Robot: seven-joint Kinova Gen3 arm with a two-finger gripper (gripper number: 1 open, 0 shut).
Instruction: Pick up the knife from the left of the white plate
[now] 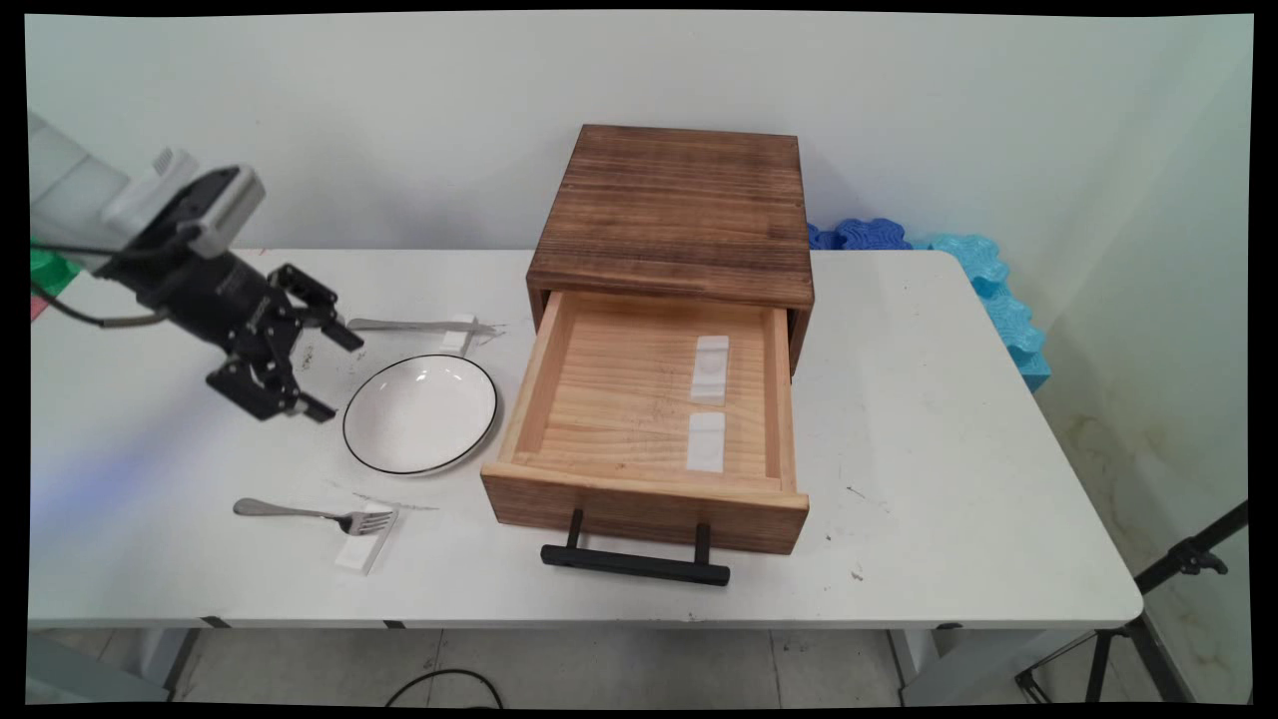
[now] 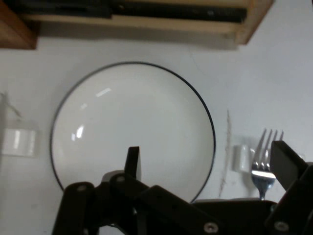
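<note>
**Open gripper hanging left of plate**

Gripper [image 1: 329, 374] spread wide, nothing between the fingers, hanging above the table [image 1: 949, 479] just left of the plate [image 1: 420, 413]. From the hand camera, one finger [image 2: 132, 162] standing over the plate's [image 2: 133, 128] near side, the other [image 2: 288, 164] off to the right over the fork [image 2: 264, 161].

Plate white with a thin black rim, bare inside. Beyond it, a knife [image 1: 414, 325] lying across the table, one end on a small white block [image 1: 459, 333]. Nearer the front edge, a fork [image 1: 310, 514] with its tines resting on another white block [image 1: 364, 544].

Right of the plate, a wooden box [image 1: 679, 210] with its drawer [image 1: 649, 419] pulled out, black handle [image 1: 635, 562] facing the front edge. Two white blocks [image 1: 708, 409] lying inside on the drawer floor. Drawer's left front corner just beside the plate's rim, not touching.

Blue foam [image 1: 983, 275] along the table's far right edge, by the wall.
</note>
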